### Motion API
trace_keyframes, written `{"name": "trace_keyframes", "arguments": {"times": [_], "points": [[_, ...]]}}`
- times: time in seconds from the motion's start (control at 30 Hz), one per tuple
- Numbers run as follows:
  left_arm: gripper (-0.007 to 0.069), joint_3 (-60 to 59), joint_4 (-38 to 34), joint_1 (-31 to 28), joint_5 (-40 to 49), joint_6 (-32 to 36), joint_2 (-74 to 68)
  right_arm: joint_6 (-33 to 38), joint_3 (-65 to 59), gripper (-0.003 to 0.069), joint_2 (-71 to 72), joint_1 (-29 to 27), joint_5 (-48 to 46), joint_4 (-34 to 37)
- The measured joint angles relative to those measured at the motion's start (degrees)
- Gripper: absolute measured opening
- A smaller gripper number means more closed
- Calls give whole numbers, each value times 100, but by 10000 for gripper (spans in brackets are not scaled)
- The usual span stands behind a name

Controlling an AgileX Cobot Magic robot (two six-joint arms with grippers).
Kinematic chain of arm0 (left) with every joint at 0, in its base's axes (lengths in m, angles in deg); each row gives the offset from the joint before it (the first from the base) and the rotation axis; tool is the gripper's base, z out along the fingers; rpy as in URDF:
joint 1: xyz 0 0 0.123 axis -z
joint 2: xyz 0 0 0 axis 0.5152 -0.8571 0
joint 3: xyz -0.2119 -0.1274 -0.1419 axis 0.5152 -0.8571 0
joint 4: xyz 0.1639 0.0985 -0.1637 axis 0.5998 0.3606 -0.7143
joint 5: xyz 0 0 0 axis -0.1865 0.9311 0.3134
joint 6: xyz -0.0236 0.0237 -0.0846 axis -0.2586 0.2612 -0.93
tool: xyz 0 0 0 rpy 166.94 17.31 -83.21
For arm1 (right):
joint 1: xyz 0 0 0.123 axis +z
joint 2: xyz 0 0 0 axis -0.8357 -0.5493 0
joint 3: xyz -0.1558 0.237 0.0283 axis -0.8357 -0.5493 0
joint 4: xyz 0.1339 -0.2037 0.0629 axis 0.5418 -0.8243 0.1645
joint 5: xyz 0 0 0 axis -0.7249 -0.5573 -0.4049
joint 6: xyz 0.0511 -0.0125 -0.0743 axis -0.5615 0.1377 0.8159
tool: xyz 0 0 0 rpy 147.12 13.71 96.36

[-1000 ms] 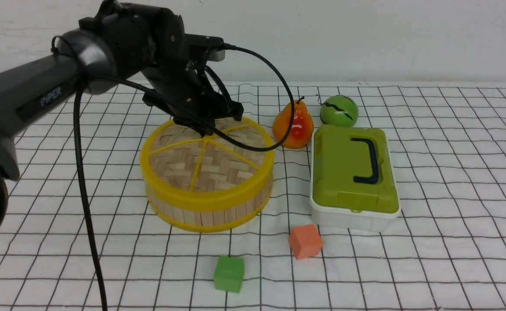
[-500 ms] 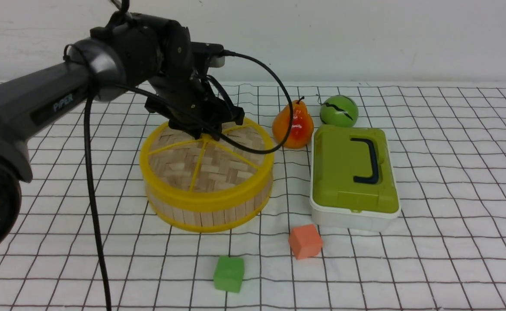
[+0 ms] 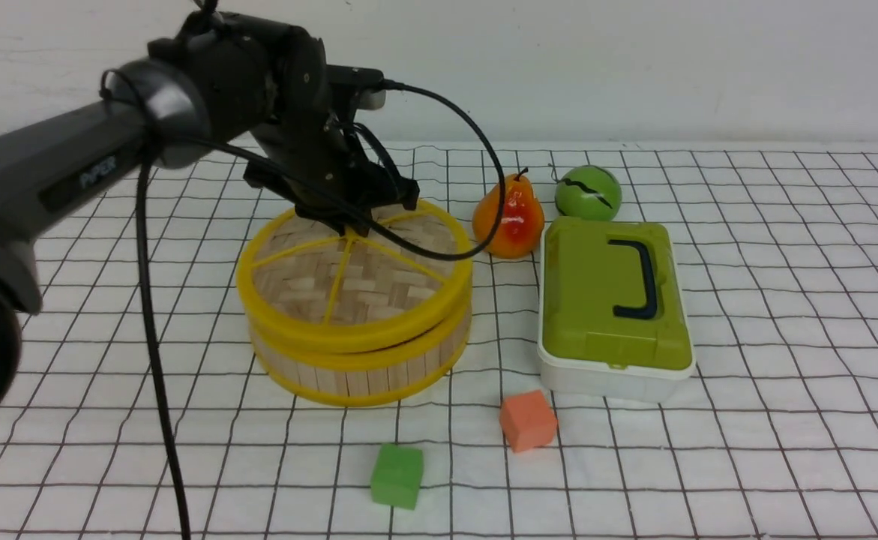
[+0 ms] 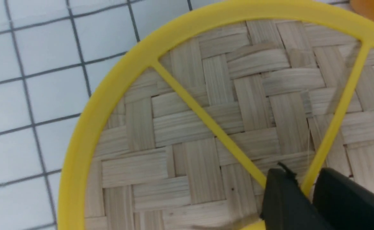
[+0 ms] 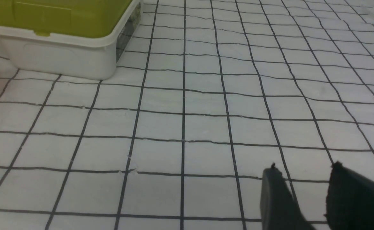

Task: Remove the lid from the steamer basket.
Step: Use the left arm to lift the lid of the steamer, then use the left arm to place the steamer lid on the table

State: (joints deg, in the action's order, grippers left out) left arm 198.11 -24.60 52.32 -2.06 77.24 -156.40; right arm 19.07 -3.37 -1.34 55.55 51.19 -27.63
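Note:
The lid, a woven bamboo disc with a yellow rim and spokes, hangs tilted just above the steamer basket, with a dark gap between their yellow rims on the near right side. My left gripper is over the lid's hub, reaching down from the left. In the left wrist view the gripper is shut on a yellow spoke of the lid beside the hub. My right gripper is open and empty over the checked cloth, out of the front view.
An orange pear and a green ball stand behind a white box with a green lid, right of the basket. An orange cube and a green cube lie in front. The box shows in the right wrist view.
My left gripper has risen slightly with the lid's spoke in it. The lid has come up off the basket and shifted a little left, opening a gap between the rims.

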Motion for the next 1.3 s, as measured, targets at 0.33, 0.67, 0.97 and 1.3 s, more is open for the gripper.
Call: {"name": "trace_keyframes", "arguments": {"times": [0.33, 0.67, 0.97, 1.3], "points": [[107, 93, 579, -228, 69, 6, 1577, 0, 0, 239, 0, 0, 0, 0], [107, -1788, 883, -2050, -1003, -901, 1677, 0, 0, 239, 0, 0, 0, 0], [107, -2537, 908, -2573, -2043, -1517, 685, 0, 0, 239, 0, 0, 0, 0], [179, -2537, 815, -2471, -2209, -1538, 328, 0, 0, 239, 0, 0, 0, 0]]}}
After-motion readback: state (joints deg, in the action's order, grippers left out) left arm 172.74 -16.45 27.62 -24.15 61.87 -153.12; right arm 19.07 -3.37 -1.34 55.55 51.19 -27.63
